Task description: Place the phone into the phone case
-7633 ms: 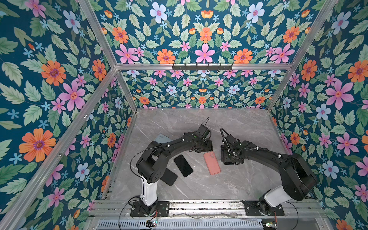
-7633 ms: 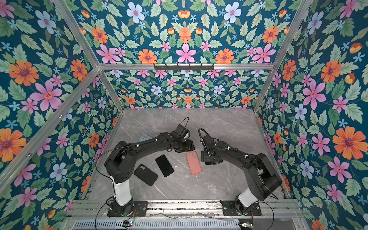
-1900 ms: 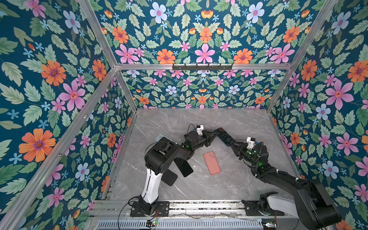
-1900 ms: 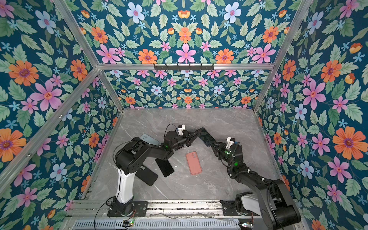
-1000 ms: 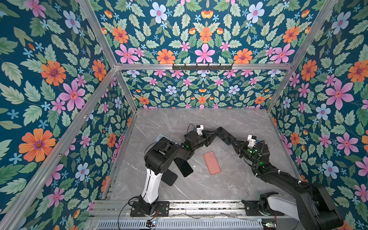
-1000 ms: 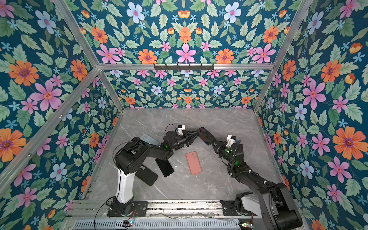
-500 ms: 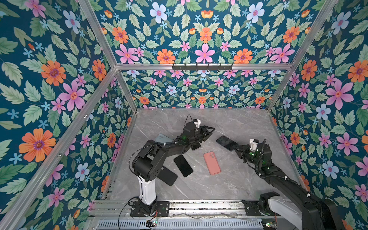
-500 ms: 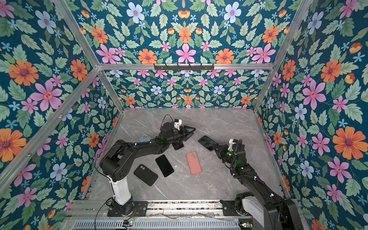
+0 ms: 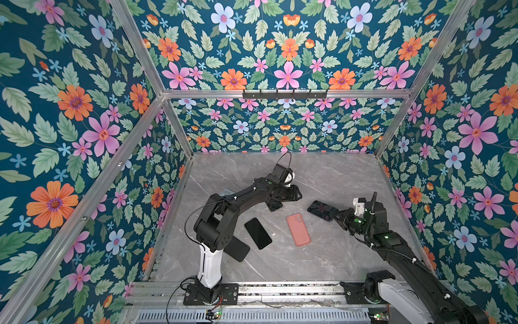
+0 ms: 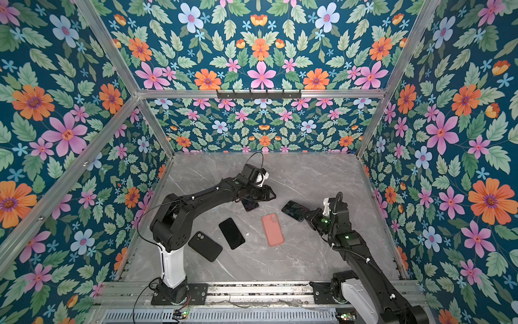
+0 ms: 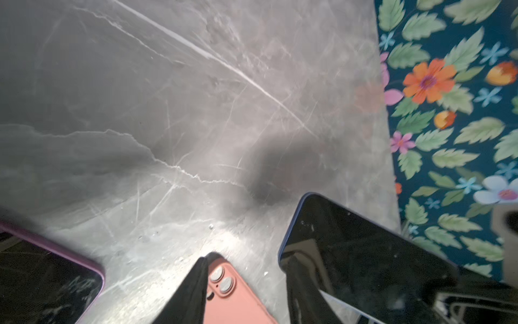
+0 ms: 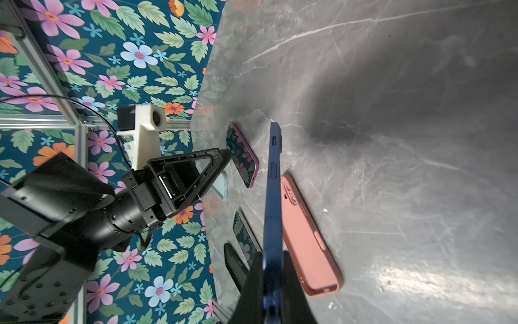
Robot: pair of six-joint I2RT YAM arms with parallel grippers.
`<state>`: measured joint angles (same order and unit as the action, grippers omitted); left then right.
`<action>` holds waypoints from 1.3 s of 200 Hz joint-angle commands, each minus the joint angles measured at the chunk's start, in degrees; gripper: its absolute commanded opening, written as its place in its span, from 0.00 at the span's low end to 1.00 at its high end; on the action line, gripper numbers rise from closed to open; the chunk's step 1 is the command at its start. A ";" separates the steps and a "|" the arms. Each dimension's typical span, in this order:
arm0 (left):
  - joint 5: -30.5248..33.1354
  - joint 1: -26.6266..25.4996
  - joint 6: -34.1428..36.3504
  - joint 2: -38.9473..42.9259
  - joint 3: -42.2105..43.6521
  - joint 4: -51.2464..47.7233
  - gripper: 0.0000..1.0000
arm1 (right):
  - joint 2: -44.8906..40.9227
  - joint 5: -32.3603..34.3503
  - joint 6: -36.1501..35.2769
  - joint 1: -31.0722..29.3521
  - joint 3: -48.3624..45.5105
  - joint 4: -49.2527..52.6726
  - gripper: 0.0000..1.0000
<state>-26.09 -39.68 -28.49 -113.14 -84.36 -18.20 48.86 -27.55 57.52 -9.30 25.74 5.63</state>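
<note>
A dark phone with a blue edge point(image 9: 322, 209) point(image 10: 294, 210) hangs above the table right of centre, with my right gripper point(image 9: 337, 215) point(image 12: 273, 280) shut on one end of it. In the right wrist view the phone point(image 12: 273, 196) shows edge-on. A salmon-pink phone case point(image 9: 298, 229) point(image 10: 272, 229) point(image 12: 308, 238) lies flat with its open side up, just left of the held phone. My left gripper point(image 9: 295, 193) point(image 10: 269, 193) point(image 11: 248, 261) stands open and empty beyond the case, above a purple-cased phone point(image 9: 275, 206).
A black phone point(image 9: 258, 232) and a black case point(image 9: 238, 248) lie at the front left, near the left arm's base. A pale blue case point(image 9: 226, 192) peeks out behind the left arm. Floral walls point(image 9: 420, 179) close in the grey marble table point(image 9: 322, 174) on three sides.
A second ago both grippers met at the phone in mid-air. The left one has let go and drawn back left; the right one has carried the phone rightward and lower.
</note>
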 commanded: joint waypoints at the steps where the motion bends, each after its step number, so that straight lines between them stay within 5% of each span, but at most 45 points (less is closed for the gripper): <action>1: 3.23 -1.11 10.54 -2.08 -3.06 -12.23 0.47 | -0.51 -1.45 -4.15 0.03 1.28 3.25 0.00; 36: 10.21 -3.08 16.66 -3.32 -5.59 -19.37 0.45 | -1.22 -0.27 -5.61 -0.02 2.29 5.70 0.00; 260: 12.48 -5.93 23.00 -8.93 -8.57 -21.53 0.41 | 0.96 0.92 -6.49 -0.03 4.06 4.86 0.00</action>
<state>-14.90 -45.63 -6.07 -121.73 -92.92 -38.98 49.71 -26.74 51.64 -9.30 29.30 13.34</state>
